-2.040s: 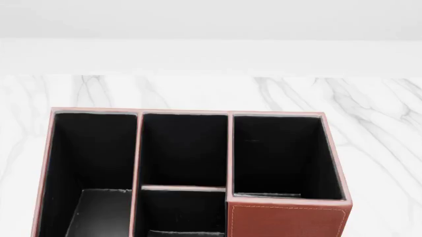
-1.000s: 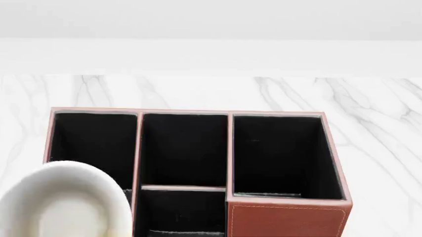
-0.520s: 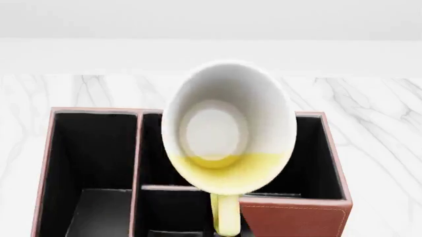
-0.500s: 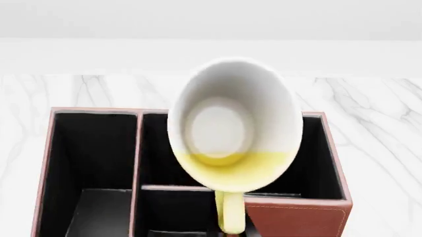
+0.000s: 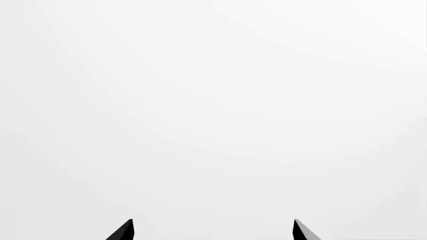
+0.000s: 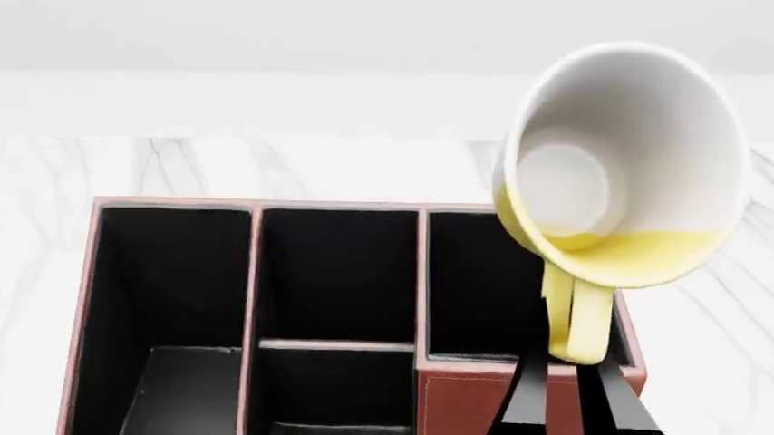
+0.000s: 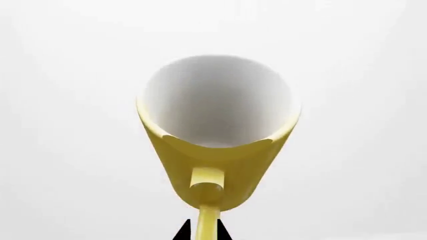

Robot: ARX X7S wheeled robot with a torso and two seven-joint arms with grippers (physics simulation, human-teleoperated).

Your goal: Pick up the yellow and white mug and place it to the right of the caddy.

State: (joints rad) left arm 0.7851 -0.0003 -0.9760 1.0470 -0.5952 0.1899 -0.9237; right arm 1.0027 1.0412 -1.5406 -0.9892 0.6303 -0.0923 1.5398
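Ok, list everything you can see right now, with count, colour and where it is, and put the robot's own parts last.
Mug: one, yellow outside, white inside, held in the air by its handle, over the caddy's right end.
Caddy: one, reddish-brown with black compartments, on the table.
Table: one, white marble, under the caddy.
Right claw: one, black, shut on the mug's handle.
Left claw: one, black tips apart, nothing between them, facing a plain white surface.

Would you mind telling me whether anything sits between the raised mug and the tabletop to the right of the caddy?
Nothing visible does. The right gripper holds the yellow and white mug by its handle, tilted, above the caddy at its right end. The strip of marble table beside that end shows bare, though the mug hides part of it.
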